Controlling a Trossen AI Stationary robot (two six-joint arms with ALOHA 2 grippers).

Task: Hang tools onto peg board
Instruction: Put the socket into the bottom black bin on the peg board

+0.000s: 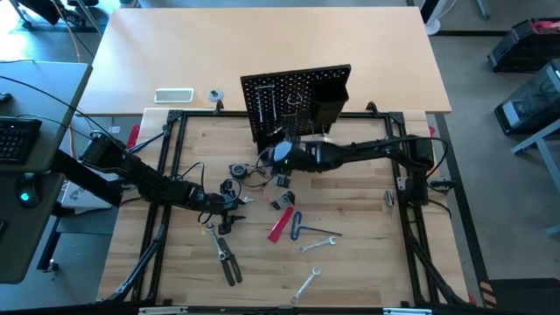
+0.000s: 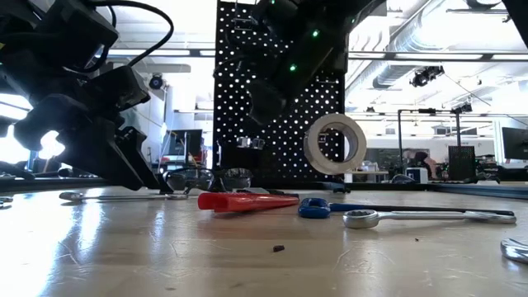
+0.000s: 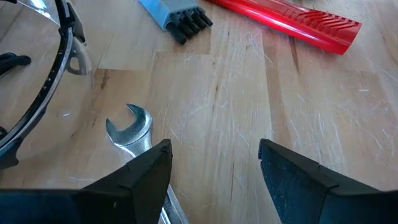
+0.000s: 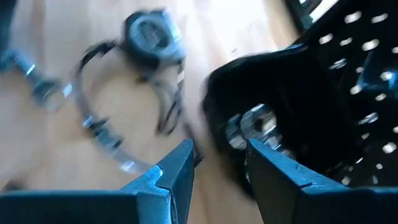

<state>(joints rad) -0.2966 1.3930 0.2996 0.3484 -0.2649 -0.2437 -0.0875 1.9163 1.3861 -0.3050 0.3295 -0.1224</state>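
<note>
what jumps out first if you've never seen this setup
The black peg board standing upright at the table's far edge, with the right gripper close in front of it and a pale tape roll hanging there. Then the red-handled cutter among scattered wrenches mid-table, and the open left gripper low over a wrench.

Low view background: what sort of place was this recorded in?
Probably an open robotics lab or workshop: exposed ceiling ducts, desks with monitors beyond, and a framed wooden table carrying a peg board and scattered tools.

Pale desk (image 1: 262, 52) behind the table; grey floor (image 1: 490, 131) (ceiling ducts (image 2: 429, 33) overhead).
</note>
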